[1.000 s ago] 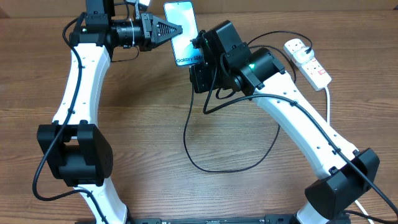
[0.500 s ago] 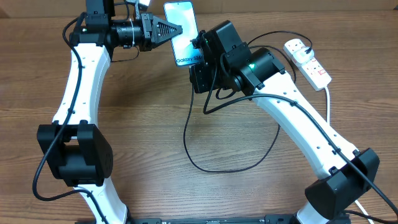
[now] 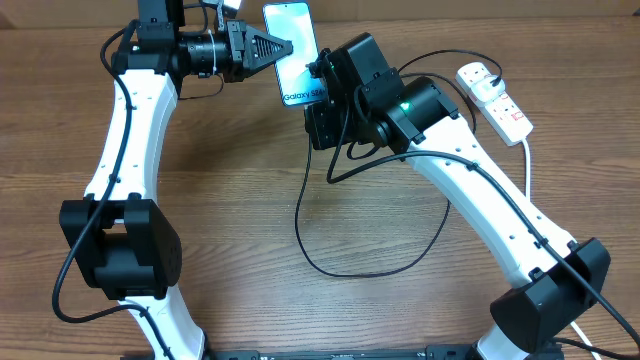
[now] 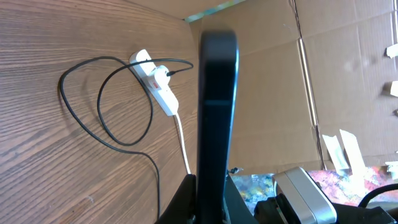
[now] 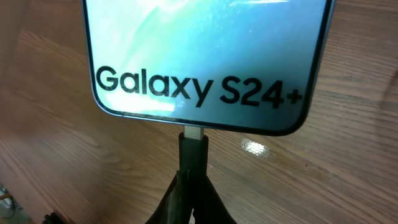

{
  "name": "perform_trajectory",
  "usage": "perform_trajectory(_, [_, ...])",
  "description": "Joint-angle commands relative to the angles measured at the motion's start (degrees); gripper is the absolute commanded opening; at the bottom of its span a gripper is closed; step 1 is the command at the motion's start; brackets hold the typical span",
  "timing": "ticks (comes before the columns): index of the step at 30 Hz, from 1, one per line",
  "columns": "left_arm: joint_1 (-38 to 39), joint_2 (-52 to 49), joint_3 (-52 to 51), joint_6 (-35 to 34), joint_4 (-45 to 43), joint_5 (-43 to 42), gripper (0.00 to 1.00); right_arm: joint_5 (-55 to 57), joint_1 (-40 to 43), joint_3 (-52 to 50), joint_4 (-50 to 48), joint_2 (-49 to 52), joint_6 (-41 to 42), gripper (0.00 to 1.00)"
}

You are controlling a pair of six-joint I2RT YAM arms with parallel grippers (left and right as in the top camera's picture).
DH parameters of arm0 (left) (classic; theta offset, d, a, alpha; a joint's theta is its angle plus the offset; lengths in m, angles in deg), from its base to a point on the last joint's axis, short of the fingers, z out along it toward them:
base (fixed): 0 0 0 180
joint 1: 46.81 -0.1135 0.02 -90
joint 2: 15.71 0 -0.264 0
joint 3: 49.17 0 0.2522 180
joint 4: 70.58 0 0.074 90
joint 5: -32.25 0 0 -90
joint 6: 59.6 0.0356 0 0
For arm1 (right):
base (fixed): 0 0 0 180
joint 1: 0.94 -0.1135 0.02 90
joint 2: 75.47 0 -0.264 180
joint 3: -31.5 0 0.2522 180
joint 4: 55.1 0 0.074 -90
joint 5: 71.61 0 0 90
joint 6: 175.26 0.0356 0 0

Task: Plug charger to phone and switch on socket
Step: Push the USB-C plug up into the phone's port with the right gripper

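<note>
The phone (image 3: 292, 50), with a blue-cyan screen and "Galaxy S24+" text (image 5: 205, 59), is held up off the table by my left gripper (image 3: 285, 47), which is shut on its edge (image 4: 214, 124). My right gripper (image 5: 194, 177) is shut on the charger's black plug tip (image 5: 193, 149), whose metal end meets the phone's bottom edge. The black charger cable (image 3: 330, 255) loops across the table to the white wall plug (image 4: 158, 76) in the socket (image 3: 495, 100), a white power strip at the far right.
A thick white cord (image 3: 527, 165) runs from the socket towards the front right. Cardboard walls (image 4: 280, 81) stand behind the table. My right arm (image 3: 480, 200) crosses the right half of the table.
</note>
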Motion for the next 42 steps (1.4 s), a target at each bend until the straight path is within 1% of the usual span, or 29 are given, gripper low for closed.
perform_trajectory(1, [-0.5,0.6,1.0,1.1,-0.1,-1.6,0.04,-0.4,0.2,2.0,-0.6,-2.1,-0.4,0.04])
perform_trajectory(13, [-0.5,0.6,1.0,1.4,-0.1,-1.9,0.04,-0.4,0.2,2.0,-0.8,-2.1,-0.4,0.04])
perform_trajectory(21, [-0.6,0.6,1.0,1.6,0.0,-0.1,0.04,-0.4,0.2,2.0,-0.2,-2.1,-0.4,0.04])
perform_trajectory(28, [-0.6,0.6,1.0,1.6,-0.1,-3.1,0.04,-0.4,0.2,2.0,-0.7,-2.1,-0.4,0.04])
perform_trajectory(42, [-0.7,0.6,1.0,1.6,0.0,-3.3,0.04,-0.4,0.2,2.0,-0.9,-2.1,-0.2,0.04])
